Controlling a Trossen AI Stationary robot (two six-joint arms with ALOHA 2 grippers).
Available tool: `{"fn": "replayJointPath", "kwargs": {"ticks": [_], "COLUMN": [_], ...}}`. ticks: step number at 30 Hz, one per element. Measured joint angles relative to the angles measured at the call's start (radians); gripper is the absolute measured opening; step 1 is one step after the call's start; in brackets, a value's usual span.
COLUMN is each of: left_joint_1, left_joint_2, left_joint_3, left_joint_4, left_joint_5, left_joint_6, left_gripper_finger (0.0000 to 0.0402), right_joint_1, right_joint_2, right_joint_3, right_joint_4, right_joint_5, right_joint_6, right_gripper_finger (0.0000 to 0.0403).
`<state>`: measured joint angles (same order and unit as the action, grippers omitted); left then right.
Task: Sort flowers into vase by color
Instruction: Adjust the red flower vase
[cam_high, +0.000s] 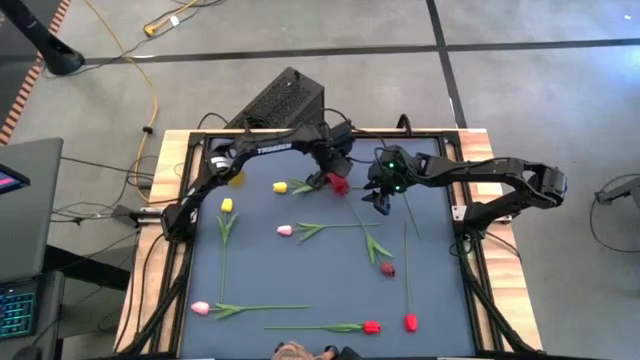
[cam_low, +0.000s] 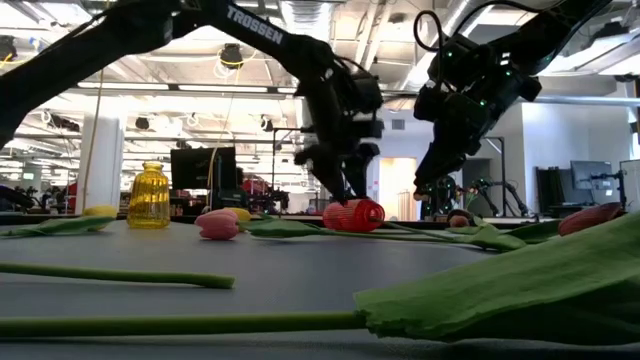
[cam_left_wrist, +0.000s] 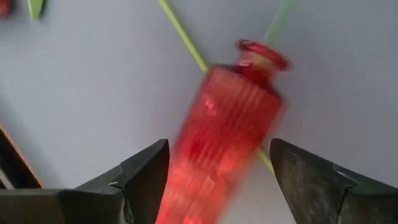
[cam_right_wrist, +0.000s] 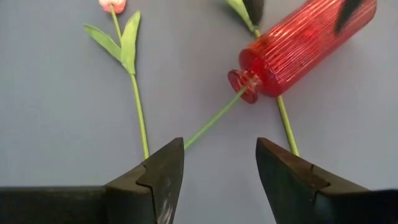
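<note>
Near the back middle of the bench (cam_high: 440, 290), a red ribbed vase (cam_high: 338, 184) lies on its side on the dark mat, and both arms have their hands down by it. The left hand (cam_high: 326, 178) comes in from the back left with its fingers spread apart on either side of the vase's body; in the left wrist view the vase (cam_left_wrist: 227, 140) sits between the two fingers without clearly touching either. The right hand (cam_high: 382, 200) hangs just to the right of the vase, fingers also apart and holding nothing. From its wrist view the vase (cam_right_wrist: 305, 45) points its narrow mouth towards that hand, and a thin green stem (cam_right_wrist: 211, 121) runs out from the mouth across the mat.

From table height the vase (cam_low: 353, 214) lies flat, with the left hand (cam_low: 345, 185) just above it and the right hand (cam_low: 428, 185) raised off to one side.

The flowers are scattered flat over the mat. A yellow tulip (cam_high: 281, 187) lies just left of the vase, another yellow tulip (cam_high: 227, 205) nearer the left edge. A pink tulip (cam_high: 285, 230) lies in the middle, a second pink tulip (cam_high: 201, 308) at the front left. A dark maroon tulip (cam_high: 388, 268) lies right of centre, and two red tulips (cam_high: 372, 326) sit near the front edge. A yellow vase (cam_low: 149, 197) stands upright at the back left.
</note>
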<state>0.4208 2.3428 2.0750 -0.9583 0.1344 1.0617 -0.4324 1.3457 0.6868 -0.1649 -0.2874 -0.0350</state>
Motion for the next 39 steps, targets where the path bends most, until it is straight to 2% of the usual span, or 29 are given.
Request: {"fn": "replayJointPath", "kwargs": {"ticks": [10,14,20,24,29,35,39], "left_joint_1": [-0.002,-0.003,-0.004,-0.004,-0.006,-0.006,-0.006], "left_joint_2": [0.052,0.050,0.049,0.049,0.049,0.049,0.049], "left_joint_3": [-0.002,-0.001,-0.001,-0.001,-0.001,-0.001,-0.001], "left_joint_4": [-0.043,-0.047,-0.045,-0.043,-0.042,-0.026,-0.026], "left_joint_5": [-0.072,-0.088,-0.098,-0.101,-0.103,-0.103,-0.121], "left_joint_6": [0.014,0.015,0.002,-0.009,-0.013,-0.033,-0.083], "left_gripper_finger": [0.0267,0.0255,0.0234,0.0235,0.0235,0.0223,0.0239], "right_joint_1": [0.005,0.005,0.003,0.042,0.116,0.139,0.139], "right_joint_2": [0.000,0.000,0.000,0.000,0.000,0.000,0.000], "right_joint_3": [0.000,0.000,0.000,-0.007,-0.027,-0.028,-0.028], "right_joint_4": [-0.017,-0.020,-0.062,-0.066,-0.071,-0.068,-0.068], "right_joint_5": [-0.001,0.000,0.036,0.136,0.284,0.297,0.293], "right_joint_6": [-0.003,-0.007,0.138,0.250,0.266,0.264,0.262], "right_gripper_finger": [0.0225,0.0225,0.0225,0.0225,0.0225,0.0225,0.0225]}}
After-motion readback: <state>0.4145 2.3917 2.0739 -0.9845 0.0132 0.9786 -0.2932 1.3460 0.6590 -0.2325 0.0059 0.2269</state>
